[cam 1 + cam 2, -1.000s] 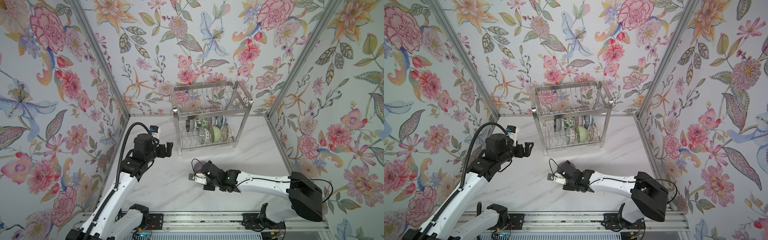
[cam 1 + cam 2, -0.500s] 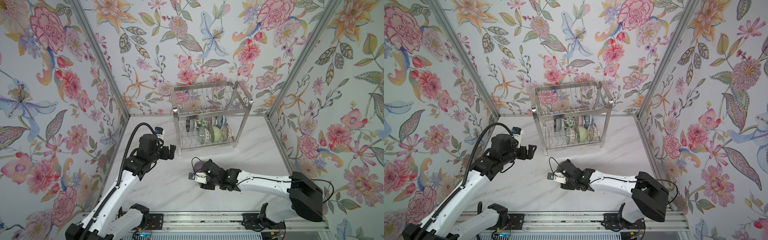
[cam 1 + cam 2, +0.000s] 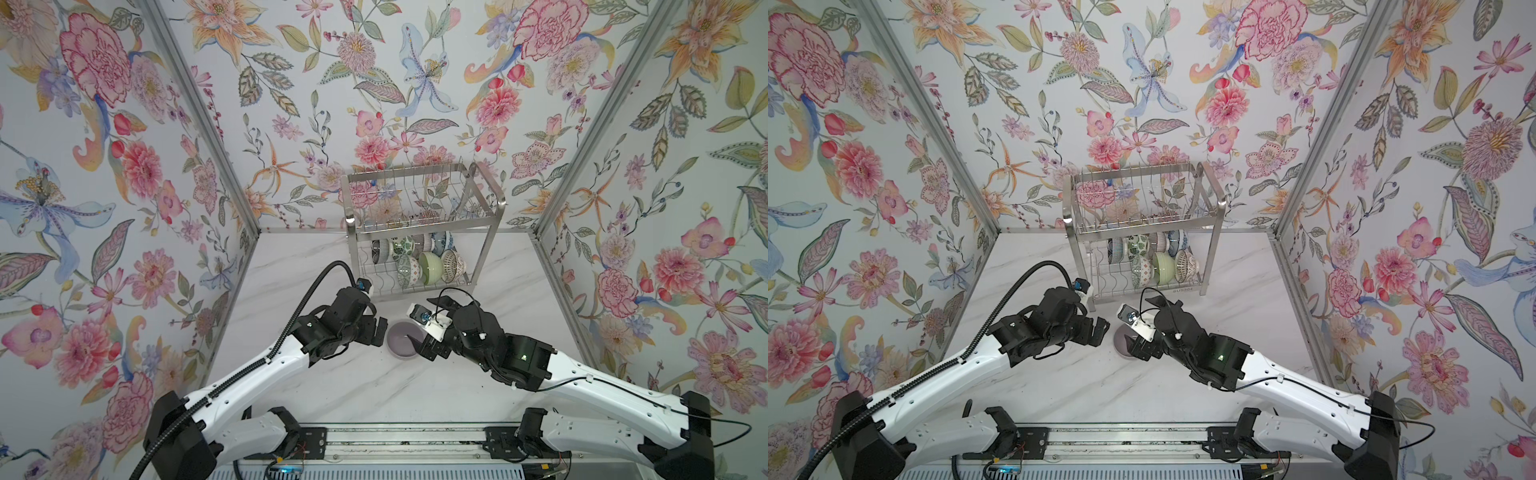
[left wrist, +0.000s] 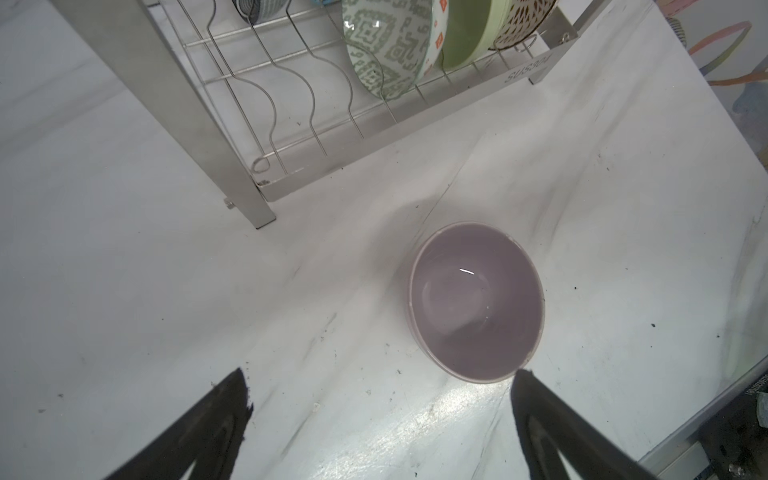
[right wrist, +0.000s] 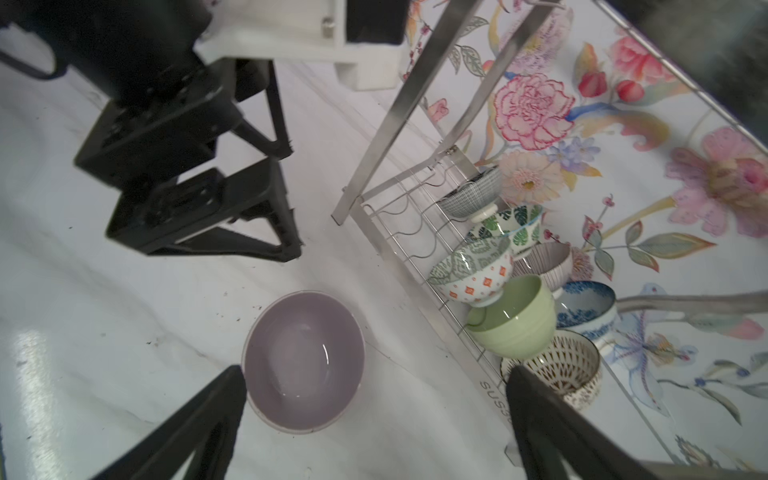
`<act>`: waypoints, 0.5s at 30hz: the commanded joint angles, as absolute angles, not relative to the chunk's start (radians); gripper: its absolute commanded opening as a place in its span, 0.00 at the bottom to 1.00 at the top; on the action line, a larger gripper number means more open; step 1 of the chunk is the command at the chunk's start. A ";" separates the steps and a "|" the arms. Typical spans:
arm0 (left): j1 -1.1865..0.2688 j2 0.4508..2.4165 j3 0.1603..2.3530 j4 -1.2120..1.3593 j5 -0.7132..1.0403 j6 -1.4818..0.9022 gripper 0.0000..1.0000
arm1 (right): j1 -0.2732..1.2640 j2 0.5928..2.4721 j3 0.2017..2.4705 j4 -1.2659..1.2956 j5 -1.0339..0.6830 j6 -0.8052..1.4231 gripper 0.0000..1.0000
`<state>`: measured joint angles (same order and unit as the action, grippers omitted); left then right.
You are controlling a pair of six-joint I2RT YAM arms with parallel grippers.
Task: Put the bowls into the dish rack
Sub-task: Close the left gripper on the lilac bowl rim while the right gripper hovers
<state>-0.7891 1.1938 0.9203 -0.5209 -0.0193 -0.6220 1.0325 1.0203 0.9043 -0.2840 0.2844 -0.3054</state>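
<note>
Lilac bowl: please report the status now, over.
Left end effector open, right end effector open. Lilac bowl upright on table, not held, before dish rack. Path to rack looks free.

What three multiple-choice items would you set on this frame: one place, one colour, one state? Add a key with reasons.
1. Where is the plain lilac round ceramic bowl?
A. on the white marble tabletop, in front of the two-tier stainless steel wire dish rack
B. on the rack's lower shelf
C. in the rack's upper tier

2. On the lower shelf, what colour is the bowl between the green geometric-print bowl and the brown lattice-print bowl?
A. blue
B. green
C. lilac

3. How does the right gripper stand?
A. shut on the lilac bowl
B. shut, empty
C. open, holding nothing

Key:
1 A: the bowl stands mouth up on the tabletop, outside the rack.
2 B: the plain green bowl leans between those two.
3 C: the right wrist view shows its fingers spread wide, not closed on the bowl.
</note>
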 commanded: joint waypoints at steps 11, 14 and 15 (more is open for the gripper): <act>-0.917 1.409 0.877 -0.411 -0.119 -0.872 0.99 | 0.909 0.985 0.873 -0.410 0.360 -0.025 0.99; -0.919 1.463 0.898 -0.407 -0.134 -0.863 0.99 | 0.883 0.970 0.849 -0.395 0.347 -0.011 0.99; -0.919 1.483 0.906 -0.407 -0.139 -0.856 0.98 | 0.872 0.964 0.843 -0.390 0.334 -0.011 0.99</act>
